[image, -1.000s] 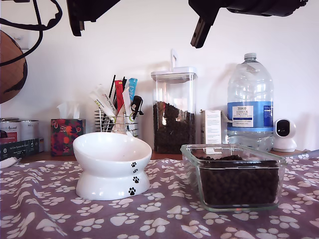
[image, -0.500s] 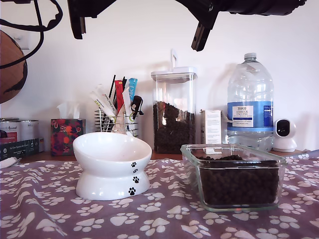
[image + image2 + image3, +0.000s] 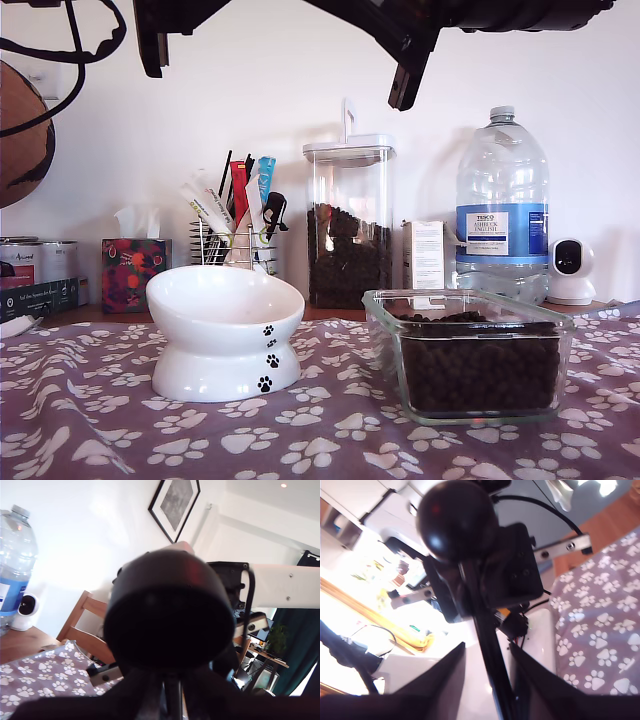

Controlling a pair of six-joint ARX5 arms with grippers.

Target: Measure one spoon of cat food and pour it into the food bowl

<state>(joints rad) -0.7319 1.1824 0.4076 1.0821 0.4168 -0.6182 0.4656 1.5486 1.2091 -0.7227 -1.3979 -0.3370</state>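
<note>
The spoon (image 3: 170, 610), a black scoop, fills the first wrist view. Its round bowl sits right at my first gripper (image 3: 172, 687), whose dark fingers close in on the thin stem below it. In the second wrist view the spoon (image 3: 455, 520) shows its rounded back. Its long handle runs down between the fingers of my second gripper (image 3: 487, 660), with light showing beside it. The spoon does not show in the exterior view. The white food bowl (image 3: 215, 325) stands empty on the cloth. Cat food (image 3: 480, 370) fills a square glass dish (image 3: 385, 330).
Two black arm parts (image 3: 155, 35) (image 3: 405, 60) hang along the exterior view's top edge. A clear canister (image 3: 348, 170) of kibble, a utensil caddy (image 3: 235, 240), a water bottle (image 3: 500, 200), a tissue box (image 3: 133, 272) and a small white camera (image 3: 572, 268) line the wall.
The arm at the exterior view's top right has stretched leftward and its black tip has tilted slightly. The arm at the top left, the bowl and the dish have not moved.
</note>
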